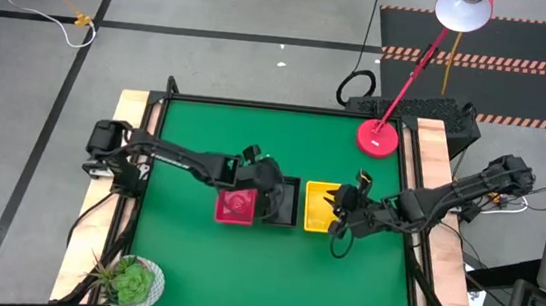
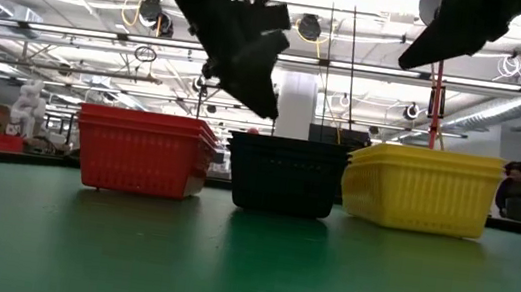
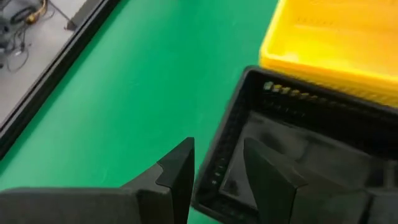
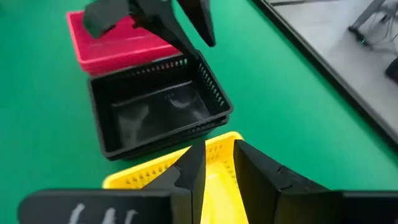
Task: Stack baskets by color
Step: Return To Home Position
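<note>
Stacks of baskets stand close together in a row mid-table [image 1: 202, 267]: red stack [image 1: 235, 208], black stack [image 1: 286, 203], yellow stack [image 1: 319, 208]. How many baskets each stack holds is hard to count; the low view shows only layered rims. From above, the left arm covers part of the red and black stacks, and both pincers are hard to tell from their arms. The low view cuts both arms off at its top edge. Only the wrist views show the fingers clearly. The left pincer [image 3: 217, 177] hangs over one rim of the black stack, fingers well apart, holding nothing. The right pincer [image 4: 217, 165] hangs over the yellow stack's edge, fingers a little apart, holding nothing; yellow shows through the gap.
</note>
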Controlling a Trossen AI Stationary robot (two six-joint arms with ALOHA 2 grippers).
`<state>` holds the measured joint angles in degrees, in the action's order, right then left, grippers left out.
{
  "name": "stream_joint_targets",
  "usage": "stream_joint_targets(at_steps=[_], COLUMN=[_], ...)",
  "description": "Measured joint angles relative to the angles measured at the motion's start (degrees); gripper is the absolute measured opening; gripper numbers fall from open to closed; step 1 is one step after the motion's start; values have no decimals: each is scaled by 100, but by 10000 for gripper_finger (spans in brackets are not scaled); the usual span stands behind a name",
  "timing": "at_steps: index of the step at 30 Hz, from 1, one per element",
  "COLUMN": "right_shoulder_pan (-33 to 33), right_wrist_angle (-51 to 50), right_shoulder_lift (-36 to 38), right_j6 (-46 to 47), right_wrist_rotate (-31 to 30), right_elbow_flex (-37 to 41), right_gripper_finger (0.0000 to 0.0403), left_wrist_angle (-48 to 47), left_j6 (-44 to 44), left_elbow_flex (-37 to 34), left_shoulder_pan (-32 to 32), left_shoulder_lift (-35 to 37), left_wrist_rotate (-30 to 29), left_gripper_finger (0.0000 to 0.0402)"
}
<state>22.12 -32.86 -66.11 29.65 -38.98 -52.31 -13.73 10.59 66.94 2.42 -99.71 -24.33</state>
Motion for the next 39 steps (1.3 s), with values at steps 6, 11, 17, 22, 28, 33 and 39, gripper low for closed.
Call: stream_joint_targets(at_steps=[6,11,17,22,28,33,39], right_shoulder_pan=[-163,-290,-346,-346,-345,-344,-344], right_wrist_angle=[18,75,151,162,165,169,133], right_shoulder_lift=[-1,0,-2,0,-2,-2,0], right_j6=[-680,-1007,-1226,-1237,-1237,-1226,-1076], right_wrist_rotate=[2,3,4,5,8,9,119], right_elbow_flex=[0,0,0,0,0,0,0], right_gripper_finger=[79,79,79,79,79,79,79], left_wrist_angle=[-297,-440,-477,-517,-567,-565,-572], left_j6=[26,-114,-290,-354,-337,-325,-567], left_elbow_flex=[24,24,10,-2,-5,-3,-3], left_shoulder_pan=[-220,-284,-461,-595,-569,-482,-187], left_shoulder_lift=[-28,-28,-70,-202,-233,-9,540], left_wrist_rotate=[302,506,517,637,635,631,630], left_gripper_finger=[140,140,140,140,140,140,131])
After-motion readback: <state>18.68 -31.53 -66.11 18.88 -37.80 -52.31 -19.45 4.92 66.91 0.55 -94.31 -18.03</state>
